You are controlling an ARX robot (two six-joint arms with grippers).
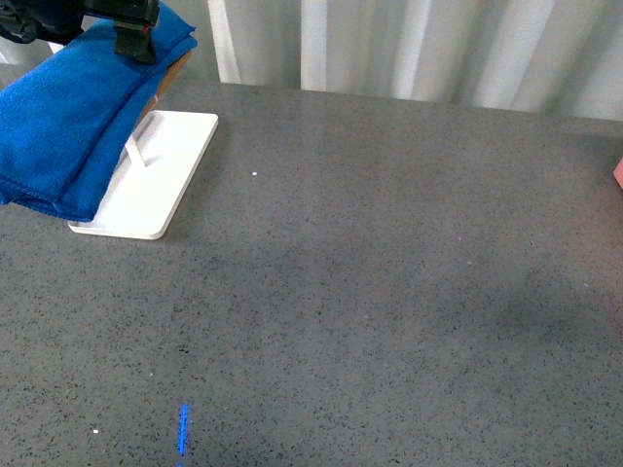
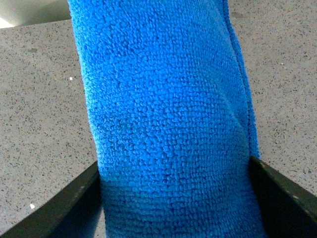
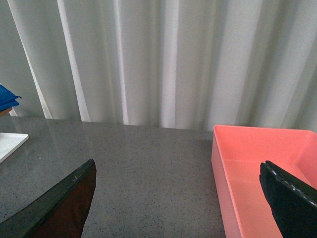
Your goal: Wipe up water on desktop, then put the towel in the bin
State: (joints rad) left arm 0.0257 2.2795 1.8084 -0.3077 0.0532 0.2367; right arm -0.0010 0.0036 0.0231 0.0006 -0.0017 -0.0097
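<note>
Leftmost, one blue towel (image 1: 68, 117) is between the closing fingers of the left gripper (image 2: 176, 203) and draped over one white tray (image 1: 146, 199) on the grey desktop (image 1: 389, 292). Farther right, the right gripper (image 3: 183, 198) hangs spread wide and empty, near one pink bin (image 3: 247, 163).

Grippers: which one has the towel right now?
Neither yet; the left gripper is closing on the blue towel; the right gripper hangs open, holding nothing.

Soft, even light fills my views. A faint broad shadow lies on the worktop (image 1: 545, 302); the fingers (image 3: 59, 203) of my left tool look blurred up close.
</note>
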